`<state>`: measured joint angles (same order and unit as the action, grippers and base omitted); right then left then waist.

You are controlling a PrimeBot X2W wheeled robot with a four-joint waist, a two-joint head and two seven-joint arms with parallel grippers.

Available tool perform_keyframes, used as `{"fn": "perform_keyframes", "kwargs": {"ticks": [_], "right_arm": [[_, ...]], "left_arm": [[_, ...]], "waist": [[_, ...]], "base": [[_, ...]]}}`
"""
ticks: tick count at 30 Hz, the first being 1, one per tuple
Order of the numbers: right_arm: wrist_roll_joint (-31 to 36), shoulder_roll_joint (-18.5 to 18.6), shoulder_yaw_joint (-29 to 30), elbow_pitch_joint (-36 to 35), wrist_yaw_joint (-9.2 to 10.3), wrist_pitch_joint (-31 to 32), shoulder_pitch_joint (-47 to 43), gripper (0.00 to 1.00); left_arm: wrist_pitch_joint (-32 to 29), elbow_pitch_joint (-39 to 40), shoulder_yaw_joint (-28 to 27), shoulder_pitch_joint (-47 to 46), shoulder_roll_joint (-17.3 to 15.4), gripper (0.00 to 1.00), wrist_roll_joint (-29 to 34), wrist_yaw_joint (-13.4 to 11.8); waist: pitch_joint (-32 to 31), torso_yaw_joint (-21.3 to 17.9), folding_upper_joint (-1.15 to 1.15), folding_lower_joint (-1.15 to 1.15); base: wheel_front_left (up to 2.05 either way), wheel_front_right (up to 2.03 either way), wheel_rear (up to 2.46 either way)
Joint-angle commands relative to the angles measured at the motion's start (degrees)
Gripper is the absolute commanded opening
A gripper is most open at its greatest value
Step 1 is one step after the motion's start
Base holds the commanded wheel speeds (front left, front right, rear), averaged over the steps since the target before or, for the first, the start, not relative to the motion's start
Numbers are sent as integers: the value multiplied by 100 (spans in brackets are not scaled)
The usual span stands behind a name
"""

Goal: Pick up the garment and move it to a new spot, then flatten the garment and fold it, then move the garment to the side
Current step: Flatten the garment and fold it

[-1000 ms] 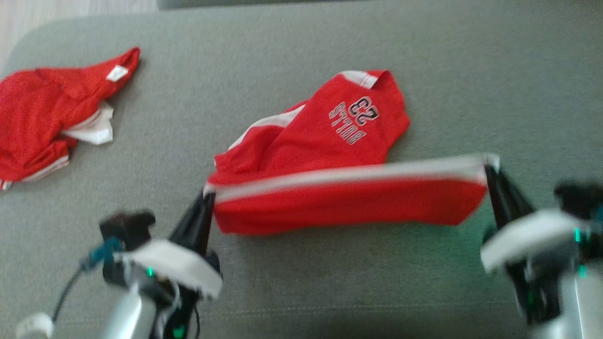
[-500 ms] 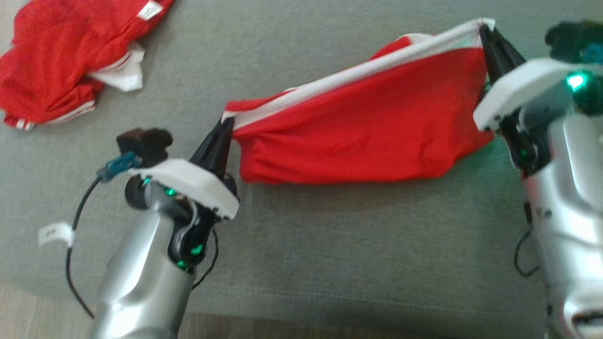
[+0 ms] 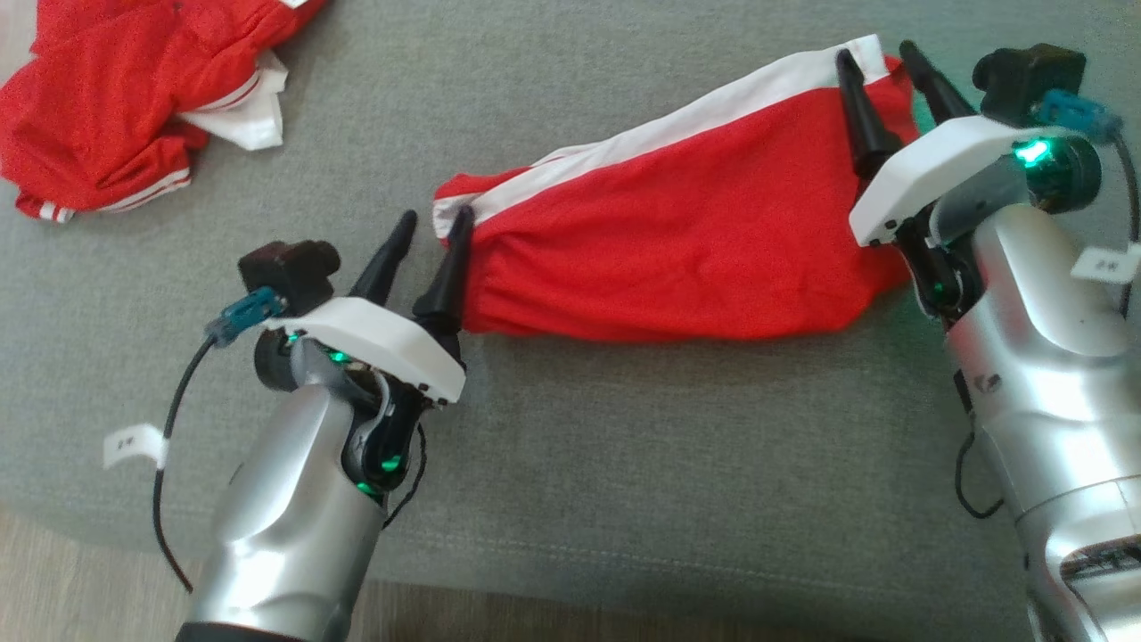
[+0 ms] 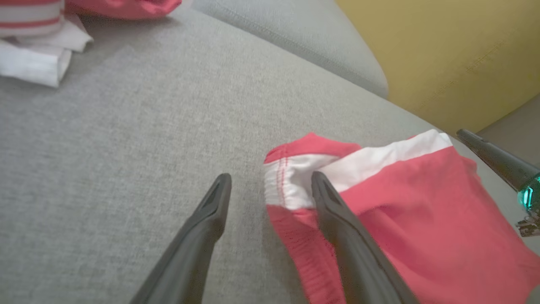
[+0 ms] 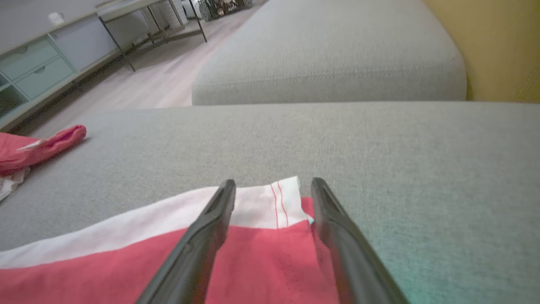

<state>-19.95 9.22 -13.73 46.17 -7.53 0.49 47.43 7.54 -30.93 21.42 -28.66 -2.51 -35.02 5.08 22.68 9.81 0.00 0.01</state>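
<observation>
The red garment (image 3: 677, 259) lies stretched across the grey sofa cushion (image 3: 624, 499), both claws spread and gripping nothing: left claw (image 3: 437, 214) at its left corner, right claw (image 3: 874, 51) at the white band's (image 3: 677, 134) far end. Seems light, limp cloth (likely slippery); pinch the hemmed corners.

Head looks down; low wrists seemingly share garment (image 3: 677, 259).

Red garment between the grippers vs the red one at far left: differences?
The near garment, between the left gripper and right gripper, lies stretched long and flat; the far-left garment is a crumpled heap. The near garment shows one white band; the far-left garment shows bunched white fabric and stripes. Both are red-and-white, on the grey cushion.
</observation>
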Motion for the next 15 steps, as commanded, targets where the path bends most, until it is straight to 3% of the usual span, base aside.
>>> {"fn": "perform_keyframes", "kwargs": {"ticks": [1, 7, 11, 15], "right_arm": [[-31, -98, -150, -192, 4, -261, 100, 100], [212, -46, -173, -501, 4, -1153, -207, 100], [502, -100, 16, -983, 4, -1376, -685, 100], [754, -177, 271, -1586, 4, -1401, -1361, 100]], "left_arm": [[187, 164, -182, -106, -124, 100, 57, -22], [672, 623, -375, 198, -362, 100, 519, -474], [738, 1245, -637, 549, -527, 100, 900, -821], [743, 1845, -823, 1004, -649, 100, 1249, -1017]], "waist": [[-75, -70, 0, -1], [-347, -243, 0, -1], [-563, -370, 0, -1], [-765, -489, 0, -1]], "base": [[0, 0, 0], [0, 0, 0], [0, 0, 0], [0, 0, 0]]}}
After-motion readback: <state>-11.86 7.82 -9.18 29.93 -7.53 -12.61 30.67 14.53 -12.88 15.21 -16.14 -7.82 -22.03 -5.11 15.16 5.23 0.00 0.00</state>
